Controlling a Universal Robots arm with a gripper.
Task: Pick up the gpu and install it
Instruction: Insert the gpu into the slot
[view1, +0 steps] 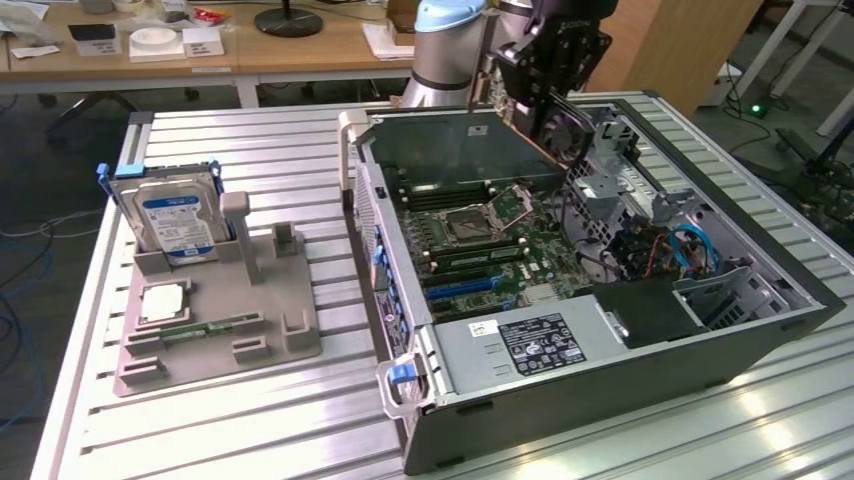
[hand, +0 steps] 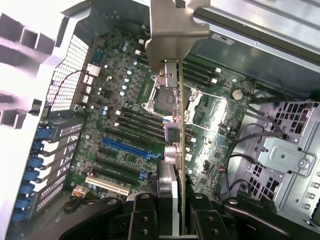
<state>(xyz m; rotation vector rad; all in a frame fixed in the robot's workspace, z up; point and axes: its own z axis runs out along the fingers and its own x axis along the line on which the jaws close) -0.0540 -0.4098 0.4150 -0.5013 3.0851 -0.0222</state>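
One arm hangs over the open tower, and its black gripper (view1: 545, 85) is clamped on the gpu (view1: 563, 128), which it holds in the air above the case (view1: 747, 340), tilted, with the round fan of the black cooler facing the exterior view's camera. In the wrist view the card (hand: 171, 132) is seen edge-on between the two dark fingers (hand: 142, 215), thin and flat, with a bent silver metal bracket at its far end and small metal ports below that.

Beneath it lies the green motherboard (hand: 120, 100), crowded with little round capacitors, long black slots and one bright blue slot (hand: 125, 146). The square processor socket (hand: 160, 97) has a shiny metal frame.

Near the front of the case sits a grey power supply (view1: 534, 345) with a black label; its print is too small to read. Blue cables (view1: 694, 245) curl beside the drive cage.

On the ribbed aluminium table (view1: 240, 140), well apart towards the exterior view's left, a grey plastic holder (view1: 267, 330) carries an upright silver hard drive (view1: 174, 215) with a blue-white label and a narrow green memory stick (view1: 214, 327).
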